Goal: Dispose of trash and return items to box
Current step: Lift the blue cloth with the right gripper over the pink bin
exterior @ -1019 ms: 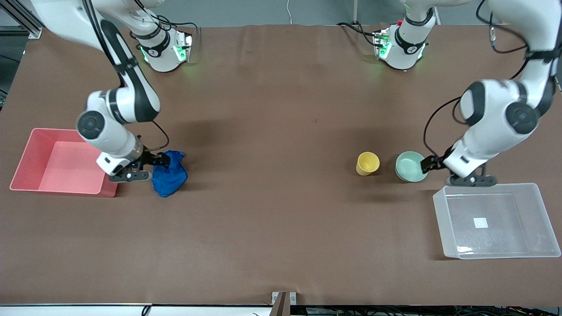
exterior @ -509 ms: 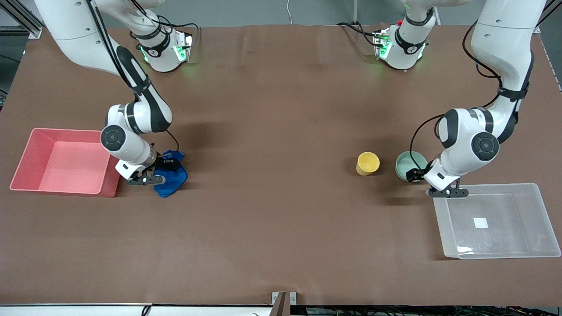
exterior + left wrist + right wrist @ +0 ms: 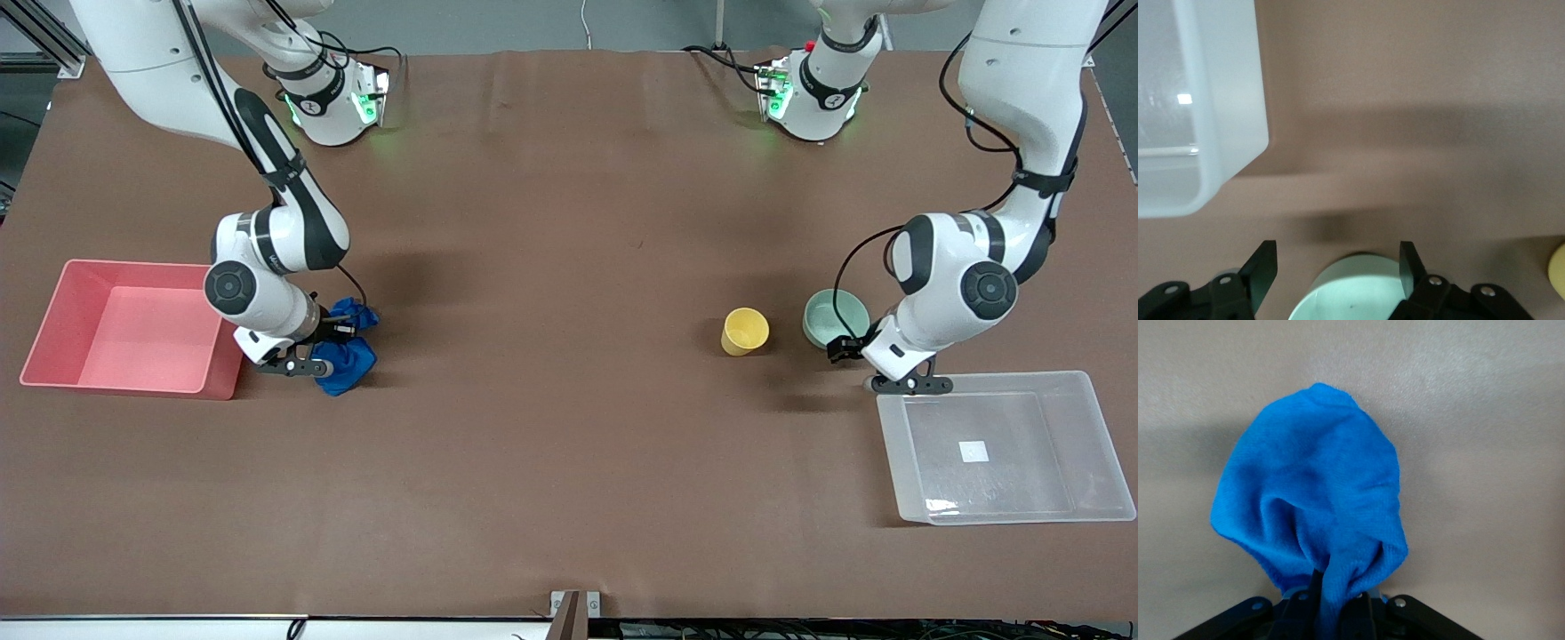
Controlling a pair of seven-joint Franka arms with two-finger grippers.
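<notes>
Brown tabletop: right pincer (image 3: 333,342) pinches the blue cloth (image 3: 348,363); left pincer (image 3: 845,348) gapes around the green bowl (image 3: 834,316).

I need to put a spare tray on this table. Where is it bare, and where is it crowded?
Bare: the wide stretch between the blue cloth and the yellow cup, and the strip nearest the front camera. Crowded: the right hand on the cloth beside the pink bin; the left hand at the green bowl by the clear box.

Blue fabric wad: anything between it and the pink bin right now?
Nothing visible. The right gripper is shut on the wrinkly bright blue fabric wad, and the opaque pink rectangular bin sits right beside it, toward the right arm's end of the table.
</notes>
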